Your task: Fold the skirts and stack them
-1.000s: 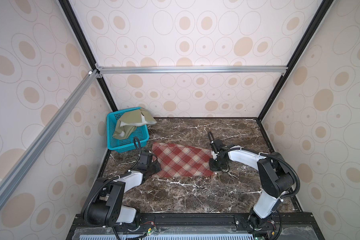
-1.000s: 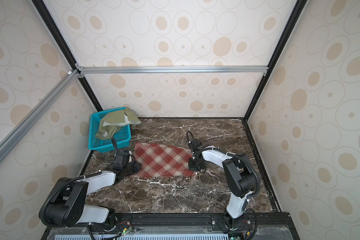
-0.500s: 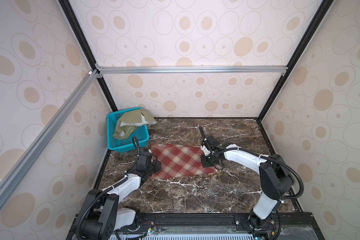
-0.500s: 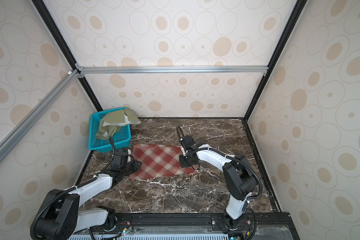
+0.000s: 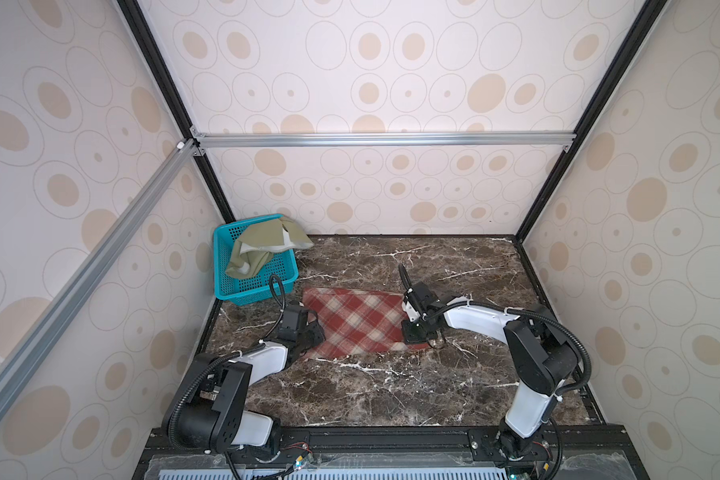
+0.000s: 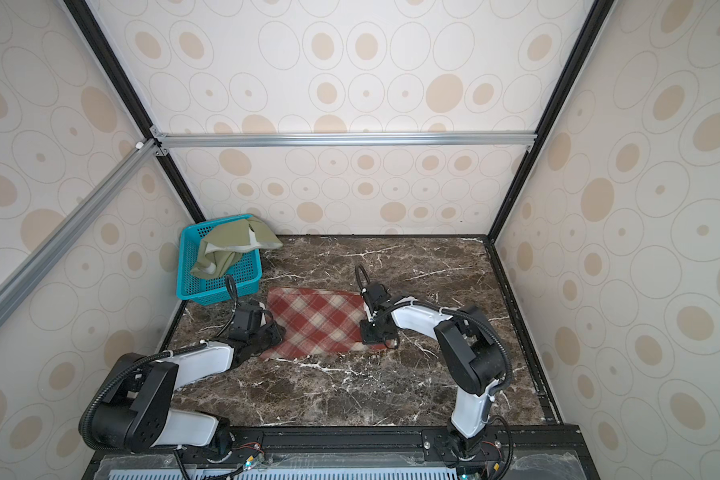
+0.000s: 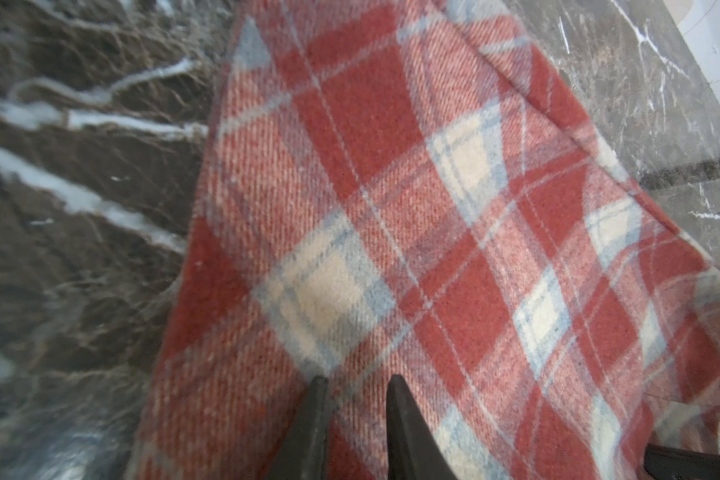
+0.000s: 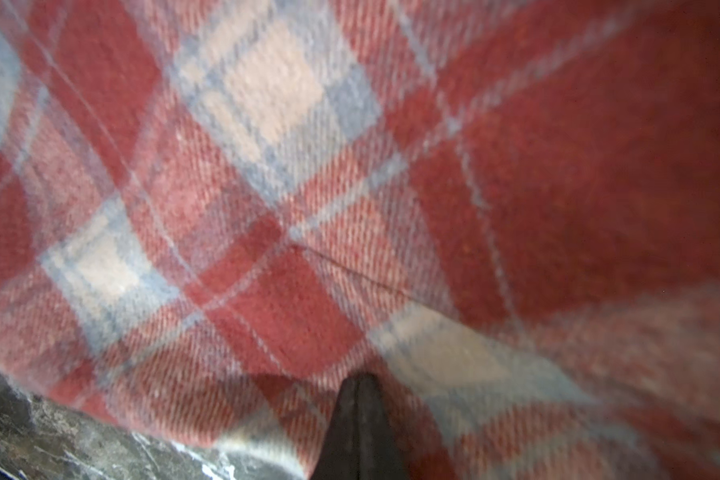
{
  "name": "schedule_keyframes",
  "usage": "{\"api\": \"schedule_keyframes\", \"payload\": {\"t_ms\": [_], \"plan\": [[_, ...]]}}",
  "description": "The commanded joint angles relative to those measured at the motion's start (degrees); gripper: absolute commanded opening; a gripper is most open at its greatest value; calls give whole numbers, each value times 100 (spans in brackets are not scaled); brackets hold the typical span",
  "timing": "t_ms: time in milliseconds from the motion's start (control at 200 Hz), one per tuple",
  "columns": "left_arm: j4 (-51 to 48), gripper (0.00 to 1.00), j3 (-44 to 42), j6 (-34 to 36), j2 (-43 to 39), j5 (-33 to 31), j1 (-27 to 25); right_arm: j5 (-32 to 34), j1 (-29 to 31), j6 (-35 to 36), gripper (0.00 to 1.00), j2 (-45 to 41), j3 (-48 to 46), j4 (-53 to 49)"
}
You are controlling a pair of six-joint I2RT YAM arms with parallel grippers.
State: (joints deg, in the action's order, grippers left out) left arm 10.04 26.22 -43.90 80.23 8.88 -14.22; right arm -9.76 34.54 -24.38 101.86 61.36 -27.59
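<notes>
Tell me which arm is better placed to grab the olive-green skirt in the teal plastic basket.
Left, probably: the left gripper sits near the basket, while the right gripper is beyond the red plaid skirt, farther away.

Red-cream plaid skirt [image 5: 358, 324]; olive skirt [image 5: 258, 249]; teal basket [image 5: 258, 286].

Dark marble tabletop [image 5: 391, 395] with plaid skirt [image 5: 358, 324] flat mid-table, teal basket [image 5: 258, 286] in far-left corner.

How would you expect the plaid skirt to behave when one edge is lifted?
Probably floppy but with some body: the plaid skirt lies mostly flat on the table, yet its weave looks thick and woolly. Likely heavy for cloth, so a lifted edge should sag. Its fuzzy surface is probably not slippery.
</notes>
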Motion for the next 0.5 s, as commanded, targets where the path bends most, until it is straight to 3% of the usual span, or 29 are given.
{"api": "schedule_keyframes", "payload": {"t_ms": [0, 240, 495], "plan": [[-451, 25, -46, 11, -90, -348, -17, 270, -8, -13, 0, -208, -195, -380], [-919, 25, -24, 175, -480, -632, -13, 328, -30, 108, 0, -331, -102, -514], [-1072, 27, 472, 529, -1237, -537, -32, -197, -357, 138, 3, -1024, 236, -741]]}}
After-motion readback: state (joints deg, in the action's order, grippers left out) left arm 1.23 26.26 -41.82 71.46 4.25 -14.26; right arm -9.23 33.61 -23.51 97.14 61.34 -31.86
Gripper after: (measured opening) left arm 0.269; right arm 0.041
